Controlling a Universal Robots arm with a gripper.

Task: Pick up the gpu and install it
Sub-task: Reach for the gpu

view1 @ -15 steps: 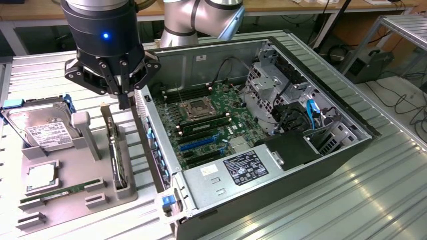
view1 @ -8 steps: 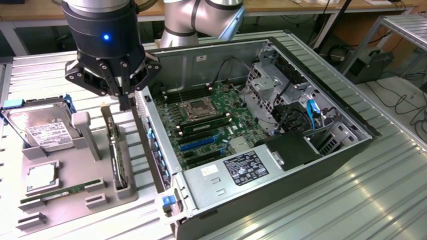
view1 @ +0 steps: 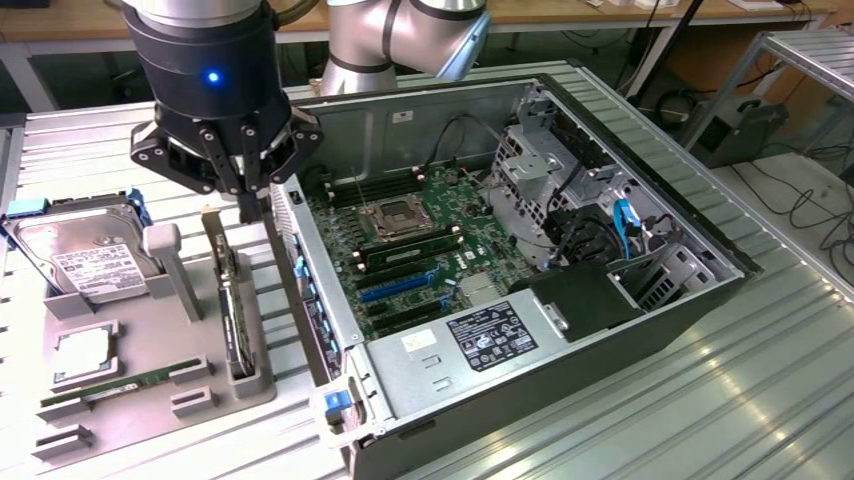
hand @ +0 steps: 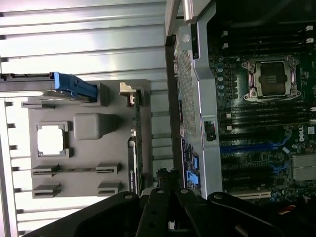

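Note:
The gpu (view1: 232, 305) is a slim black card standing on edge in a slot of the grey holder tray (view1: 154, 405), its silver bracket end toward the back. My gripper (view1: 251, 212) hangs just above the card's far end, between it and the side wall of the open computer case (view1: 300, 290). The fingers are shut together with nothing between them. In the wrist view the gpu (hand: 138, 148) runs edge-on beside the case wall, and the shut gripper (hand: 165, 174) sits slightly to the case side of it.
On the holder tray also lie a hard drive (view1: 80, 258) in a blue caddy, a processor chip (view1: 83, 352) and a green RAM stick (view1: 114, 385). Inside the case are the motherboard (view1: 407, 250) with blue card slots (view1: 400, 287) and a power supply (view1: 474, 340).

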